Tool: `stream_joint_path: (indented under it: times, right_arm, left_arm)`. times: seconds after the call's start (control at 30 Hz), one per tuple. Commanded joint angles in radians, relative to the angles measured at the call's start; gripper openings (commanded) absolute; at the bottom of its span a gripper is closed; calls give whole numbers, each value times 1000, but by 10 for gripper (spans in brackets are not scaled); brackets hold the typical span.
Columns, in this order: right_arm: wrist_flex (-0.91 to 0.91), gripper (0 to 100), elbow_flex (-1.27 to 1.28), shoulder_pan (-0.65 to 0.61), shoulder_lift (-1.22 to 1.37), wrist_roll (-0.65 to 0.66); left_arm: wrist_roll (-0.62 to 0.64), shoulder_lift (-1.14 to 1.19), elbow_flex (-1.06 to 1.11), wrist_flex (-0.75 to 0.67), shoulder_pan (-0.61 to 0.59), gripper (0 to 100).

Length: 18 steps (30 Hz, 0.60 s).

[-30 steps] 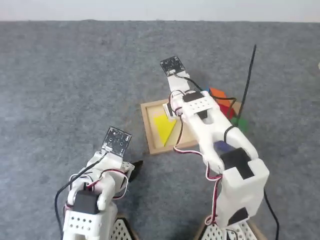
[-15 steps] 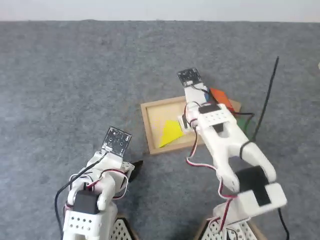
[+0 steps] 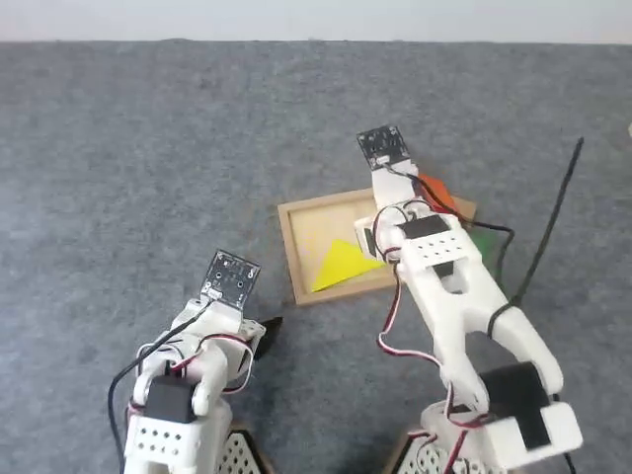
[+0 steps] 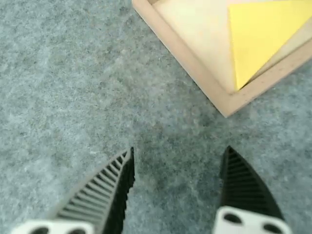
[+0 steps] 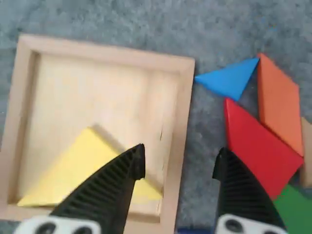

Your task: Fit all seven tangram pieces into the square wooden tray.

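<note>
While the yellow triangle (image 3: 341, 265) lies inside the square wooden tray (image 3: 288, 242), the blue triangle (image 5: 228, 79), orange parallelogram (image 5: 278, 103), red triangle (image 5: 256, 146) and a green piece (image 5: 295, 209) sit on the grey carpet (image 3: 148, 148) beside its rim. The right gripper (image 5: 180, 153) hangs over that rim, jaws spread and empty. The left gripper (image 4: 179, 151), jaws also spread, hovers over carpet near a tray corner.

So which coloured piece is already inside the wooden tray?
The yellow triangle. It lies inside the wooden tray, while the blue triangle, orange piece, red piece and green piece lie outside it on the grey mat.
</note>
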Motion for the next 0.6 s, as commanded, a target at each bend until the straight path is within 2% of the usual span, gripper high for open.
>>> stream_joint_path:
  times: [0.0, 0.2, 0.4, 0.57]
  right_arm:
    - [-59, 241, -61, 5, 97, 29]
    - [-50, 241, -141, 5, 257, 35]
    - [97, 241, -106, -19, 183, 34]
    - [94, 241, 28, -73, 79, 34]
  left_arm:
    - [6, -17, -12, 5, 8, 280]
    - [6, -17, -12, 5, 8, 280]
    - [6, -17, -12, 5, 8, 280]
    - [6, -17, -12, 5, 8, 280]
